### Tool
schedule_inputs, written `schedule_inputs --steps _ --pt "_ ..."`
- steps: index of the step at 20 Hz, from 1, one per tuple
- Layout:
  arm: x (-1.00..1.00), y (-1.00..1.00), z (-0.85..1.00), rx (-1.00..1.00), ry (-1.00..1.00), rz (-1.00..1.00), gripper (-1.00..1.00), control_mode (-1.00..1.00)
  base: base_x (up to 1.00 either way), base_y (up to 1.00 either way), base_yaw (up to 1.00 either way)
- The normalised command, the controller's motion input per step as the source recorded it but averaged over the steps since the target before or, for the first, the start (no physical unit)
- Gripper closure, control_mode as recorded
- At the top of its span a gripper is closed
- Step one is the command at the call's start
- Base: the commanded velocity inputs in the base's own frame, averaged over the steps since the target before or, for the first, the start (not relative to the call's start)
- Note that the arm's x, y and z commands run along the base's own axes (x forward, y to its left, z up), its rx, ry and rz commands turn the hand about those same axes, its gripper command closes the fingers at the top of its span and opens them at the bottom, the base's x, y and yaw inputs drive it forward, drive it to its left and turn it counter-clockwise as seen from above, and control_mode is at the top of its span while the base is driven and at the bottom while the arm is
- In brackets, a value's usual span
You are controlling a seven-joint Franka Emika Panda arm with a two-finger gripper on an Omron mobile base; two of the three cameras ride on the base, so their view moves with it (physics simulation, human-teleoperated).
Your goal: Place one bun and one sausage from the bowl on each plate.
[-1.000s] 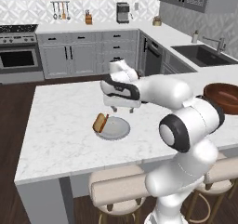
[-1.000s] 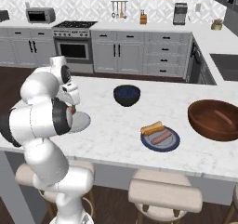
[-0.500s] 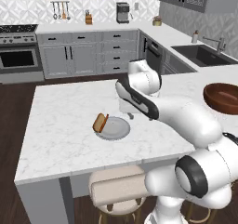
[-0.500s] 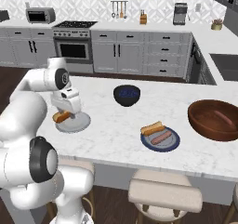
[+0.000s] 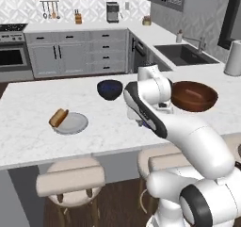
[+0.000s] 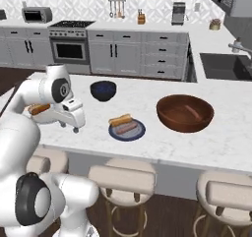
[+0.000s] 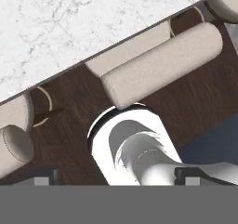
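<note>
Glossy wooden bowl [image 6: 185, 113] on smooth, veined marble countertop [image 5: 28, 108].

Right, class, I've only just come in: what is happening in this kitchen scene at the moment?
A white robot arm is serving sausages from the wooden bowl onto two plates on the marble island. The dark blue plate already holds a bun and a sausage. The light grey plate has a bun but no sausage that I can see. The gripper is open and empty, hanging between the plates. One sausage lies in the bowl.
</note>
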Motion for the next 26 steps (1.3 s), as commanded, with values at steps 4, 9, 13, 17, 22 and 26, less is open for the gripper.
schedule_inputs --steps 4,9,13,17,22,26 --pt "0.0 0.0 0.0 0.0 0.0 0.0 -1.0 1.0 0.44 -1.0 0.11" --pt "0.0 0.0 0.0 0.0 0.0 0.0 -1.0 1.0 0.54 -1.0 0.1" --pt "0.0 0.0 0.0 0.0 0.0 0.0 -1.0 1.0 0.28 -1.0 0.06" --pt "0.0 0.0 0.0 0.0 0.0 0.0 -1.0 1.0 0.71 -0.76 -0.01" --pt "0.6 -0.27 0.13 0.04 0.0 -0.02 -1.0 -1.0 0.4 -0.06 -0.02" --pt "1.0 -0.79 0.17 0.05 0.0 -0.01 -1.0 -1.0 0.0 0.0 0.0"
